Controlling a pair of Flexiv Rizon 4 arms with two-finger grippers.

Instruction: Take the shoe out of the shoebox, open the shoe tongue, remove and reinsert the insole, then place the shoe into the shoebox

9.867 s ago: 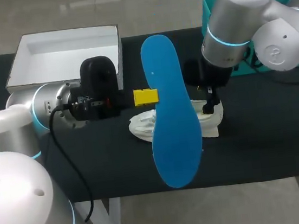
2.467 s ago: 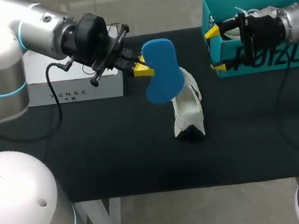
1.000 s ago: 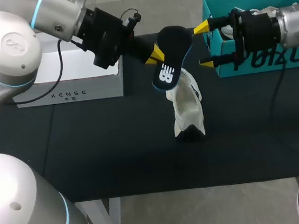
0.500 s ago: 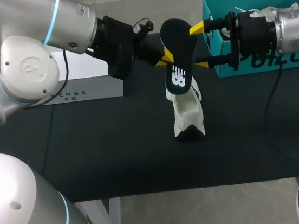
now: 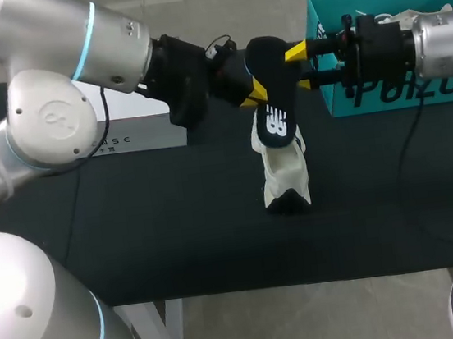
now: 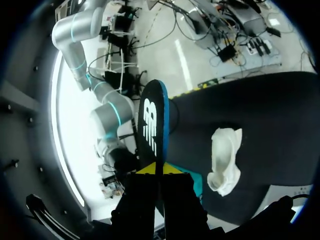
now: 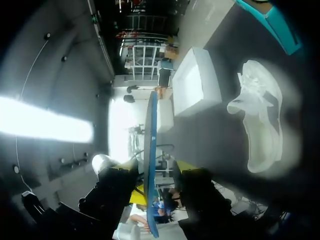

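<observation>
My left gripper (image 5: 250,94) is shut on the insole (image 5: 273,102), holding it roughly level above the table by one long edge. The insole's black face with a white logo shows in the left wrist view (image 6: 152,125), stretching from the left gripper (image 6: 157,169). My right gripper (image 5: 301,68) is open, its yellow tips standing on either side of the insole's far end. In the right wrist view the insole's blue edge (image 7: 150,150) runs between the fingers of the right gripper (image 7: 155,175), with small gaps on both sides. The white shoe (image 5: 283,171) lies on the black table below the insole.
A white shoebox (image 5: 135,135) stands at the back left, partly behind my left arm, and shows beyond the shoe (image 7: 260,125) in the right wrist view (image 7: 197,87). A teal box (image 5: 399,94) stands at the back right, behind my right gripper.
The left arm has carried the insole to the right and turned it over. The right gripper has risen to the insole's far end, and its fingers have narrowed around it.
</observation>
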